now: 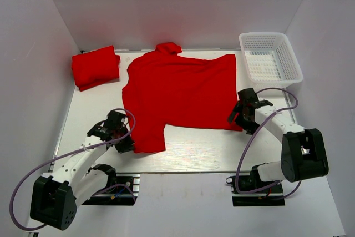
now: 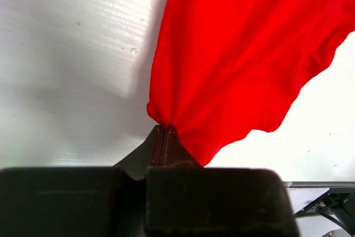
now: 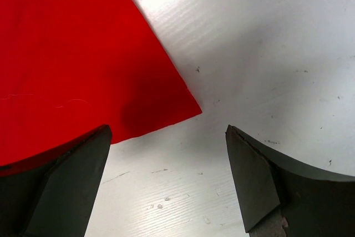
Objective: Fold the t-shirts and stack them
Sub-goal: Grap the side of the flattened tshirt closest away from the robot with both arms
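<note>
**Spread t-shirt** [image 1: 177,90]: laid flat on the middle of the desk [image 1: 199,151]. Its long axis is judged to run from the left edge to the right edge, with the straight hem toward the right. A folded t-shirt [image 1: 95,66] is seen at the far left corner and a basket [image 1: 266,35] at the far right corner.

**Left gripper** [image 1: 123,142]: the near-left flap, apparently a sleeve, is pinched in its fully closed jaws.

**Right gripper** [image 1: 241,114]: held just over the near-right hem corner, jaws wide apart, nothing gripped. The corner lies just ahead of the gap, so closing there is judged the next requirement.
</note>
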Controlling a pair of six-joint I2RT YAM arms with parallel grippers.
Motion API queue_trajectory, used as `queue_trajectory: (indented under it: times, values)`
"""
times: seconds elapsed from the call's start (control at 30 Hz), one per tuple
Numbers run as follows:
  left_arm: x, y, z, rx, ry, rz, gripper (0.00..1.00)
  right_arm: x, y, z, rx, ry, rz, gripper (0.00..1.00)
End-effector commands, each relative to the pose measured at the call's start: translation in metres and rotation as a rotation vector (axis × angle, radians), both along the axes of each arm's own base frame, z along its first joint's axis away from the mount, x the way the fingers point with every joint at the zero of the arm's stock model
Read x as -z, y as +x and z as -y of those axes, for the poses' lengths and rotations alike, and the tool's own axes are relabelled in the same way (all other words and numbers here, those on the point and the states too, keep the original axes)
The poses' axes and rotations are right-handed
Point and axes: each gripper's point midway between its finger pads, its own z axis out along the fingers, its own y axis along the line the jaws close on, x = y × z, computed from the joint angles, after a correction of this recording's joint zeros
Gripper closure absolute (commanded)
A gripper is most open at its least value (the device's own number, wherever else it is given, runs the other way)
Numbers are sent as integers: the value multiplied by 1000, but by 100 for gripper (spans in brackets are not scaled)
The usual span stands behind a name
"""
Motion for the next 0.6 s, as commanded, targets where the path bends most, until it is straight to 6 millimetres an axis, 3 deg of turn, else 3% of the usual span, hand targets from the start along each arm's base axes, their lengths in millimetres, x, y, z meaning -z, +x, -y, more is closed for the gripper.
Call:
queue_trajectory:
  times: [0.0,0.07,0.33,0.5,0.57]
  values:
    - [-1,-8,3,7,-22,-23,100,2,2,4,47,-6,17,11]
    - [0,-9,3,7,-19,-33,100,3,4,3,50,-3,18,15]
    - [-2,-6,4,7,-22,-24,100,12,9,1,44,-6,10,15]
    - [-3,-6,4,7,-22,-24,100,25,3,-1,46,10,-18,33]
    - [-2,-8,3,7,-19,-33,100,28,1,-1,44,9,-22,49]
